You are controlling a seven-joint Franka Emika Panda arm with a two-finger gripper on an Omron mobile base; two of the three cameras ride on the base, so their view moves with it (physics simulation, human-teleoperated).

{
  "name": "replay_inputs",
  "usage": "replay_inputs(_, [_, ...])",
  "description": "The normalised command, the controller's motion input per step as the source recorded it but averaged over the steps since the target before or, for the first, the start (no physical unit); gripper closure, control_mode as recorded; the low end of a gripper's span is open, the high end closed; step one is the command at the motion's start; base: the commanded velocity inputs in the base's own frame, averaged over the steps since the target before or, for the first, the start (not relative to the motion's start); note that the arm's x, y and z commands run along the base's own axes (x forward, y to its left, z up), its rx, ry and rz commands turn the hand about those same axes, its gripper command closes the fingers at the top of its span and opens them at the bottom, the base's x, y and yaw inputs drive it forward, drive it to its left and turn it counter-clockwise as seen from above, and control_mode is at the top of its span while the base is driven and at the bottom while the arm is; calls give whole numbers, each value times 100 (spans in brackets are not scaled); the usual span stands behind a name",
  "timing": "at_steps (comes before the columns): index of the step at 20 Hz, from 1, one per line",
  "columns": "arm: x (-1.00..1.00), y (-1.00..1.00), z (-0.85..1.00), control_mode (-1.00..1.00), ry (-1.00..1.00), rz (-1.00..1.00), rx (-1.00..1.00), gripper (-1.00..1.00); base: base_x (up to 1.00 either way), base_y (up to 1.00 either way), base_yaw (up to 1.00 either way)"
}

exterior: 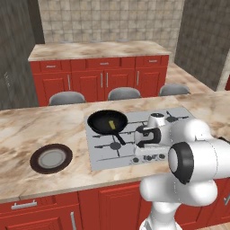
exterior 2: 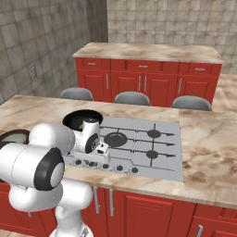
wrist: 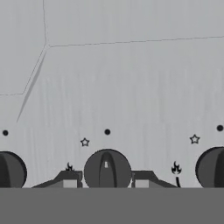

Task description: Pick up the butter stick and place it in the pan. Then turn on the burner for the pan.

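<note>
At stove front edge, gripper (wrist: 106, 183) spread, fingers flanking second knob (wrist: 107, 169) from left. Butter stick (exterior: 111, 123) lies in pan (exterior: 99, 120) on burner at stovetop's 10 o'clock. Placing done; burner step in hand. Next: close on knob, twist.

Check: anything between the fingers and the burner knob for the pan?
Nothing visible. In the hand view the gripper straddles a stove knob, one finger each side, no object between. Butter stick already lies in the pan. Which burner this knob controls is not readable.
</note>
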Motion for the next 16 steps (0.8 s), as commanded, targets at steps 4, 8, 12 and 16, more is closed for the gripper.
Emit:
replay_inputs(4, [0, 0, 0, -100, 0, 4, 0, 100, 0, 0, 0])
replay_inputs(8, [0, 0, 0, -100, 0, 17, 0, 100, 0, 0, 0])
replay_inputs(12, [0, 0, 0, -100, 0, 20, 0, 100, 0, 0, 0])
replay_inputs(16, [0, 0, -4, -100, 0, 22, 0, 100, 0, 0, 0])
